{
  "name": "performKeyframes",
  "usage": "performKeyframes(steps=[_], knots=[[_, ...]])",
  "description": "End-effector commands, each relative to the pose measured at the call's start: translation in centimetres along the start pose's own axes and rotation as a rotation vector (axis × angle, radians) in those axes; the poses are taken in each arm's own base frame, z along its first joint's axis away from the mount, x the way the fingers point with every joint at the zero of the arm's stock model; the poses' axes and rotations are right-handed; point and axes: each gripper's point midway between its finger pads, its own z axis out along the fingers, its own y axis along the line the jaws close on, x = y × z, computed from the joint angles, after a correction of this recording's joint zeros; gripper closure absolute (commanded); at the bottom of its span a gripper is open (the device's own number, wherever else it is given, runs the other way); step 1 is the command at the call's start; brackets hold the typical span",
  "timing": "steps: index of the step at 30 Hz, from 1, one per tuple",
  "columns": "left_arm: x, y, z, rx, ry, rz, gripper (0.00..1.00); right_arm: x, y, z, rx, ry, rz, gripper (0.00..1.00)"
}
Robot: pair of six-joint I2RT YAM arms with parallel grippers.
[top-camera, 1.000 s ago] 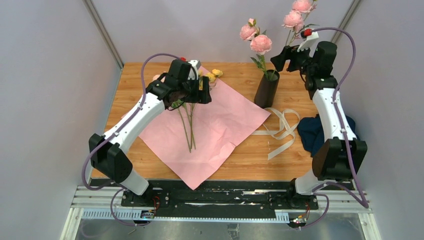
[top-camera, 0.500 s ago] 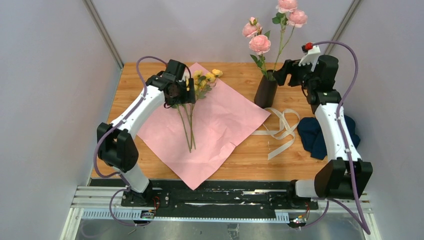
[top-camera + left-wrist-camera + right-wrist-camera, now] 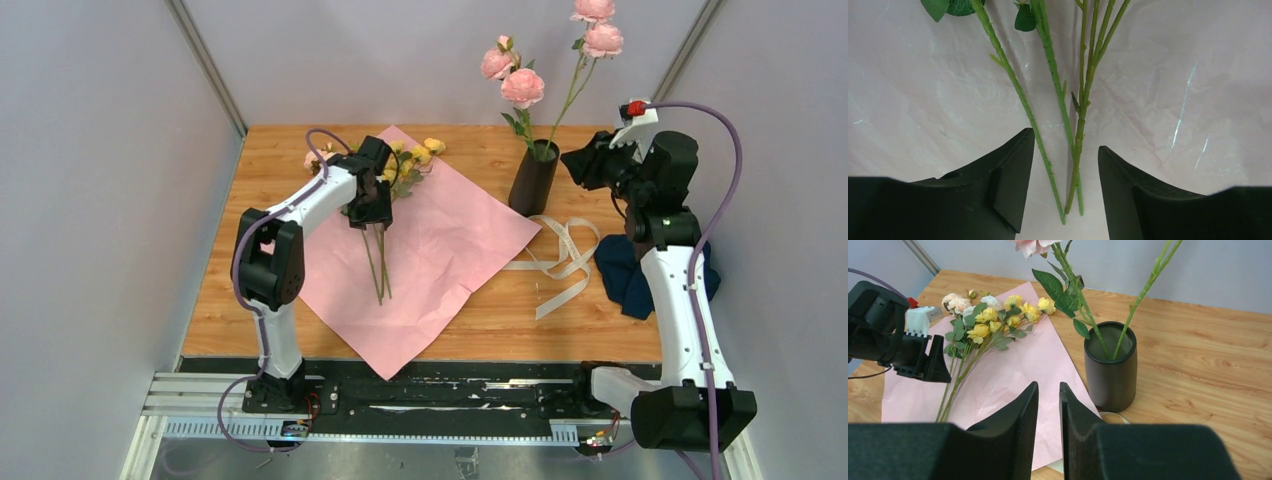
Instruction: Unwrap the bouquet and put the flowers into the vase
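Left tool (image 3: pixel 1064 142) straddles stems (image 3: pixel 1080 125); tops cropped.

Left pincer (image 3: pixel 378 218) over the flowers (image 3: pixel 379 262)

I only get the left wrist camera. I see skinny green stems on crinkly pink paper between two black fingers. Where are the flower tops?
Observer: The small yellow and pink flowers lie past the left gripper, near the far corner of the pale pink wrapping paper.
Operator: Is the vase ready?
Observer: The tall matte black vase stands upright just off the paper's right corner, already holding two stems of big pink roses.
Operator: Where's the ribbon?
Observer: The cream ribbon lies loose on the wooden table, right of the paper.
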Motion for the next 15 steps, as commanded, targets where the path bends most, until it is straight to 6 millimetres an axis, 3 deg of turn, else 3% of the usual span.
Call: performKeyframes(steps=[1,7,15], knots=[[-1.5,-0.1,0.4,-0.028,-0.034,-0.023,0.42,1.8,1.2,-0.3,-0.034,0.061,0.037,0.76],[-1.3,-0.4,1.7,-0.034,-0.016,-0.041,0.38,2.1,1.6,-0.2,-0.049,0.063,0.047,0.7],[-1.3,-0.5,3.7,-0.053,0.014,-0.023,0.4,2.7,1.9,-0.5,-0.056,0.065,0.062,0.69]])
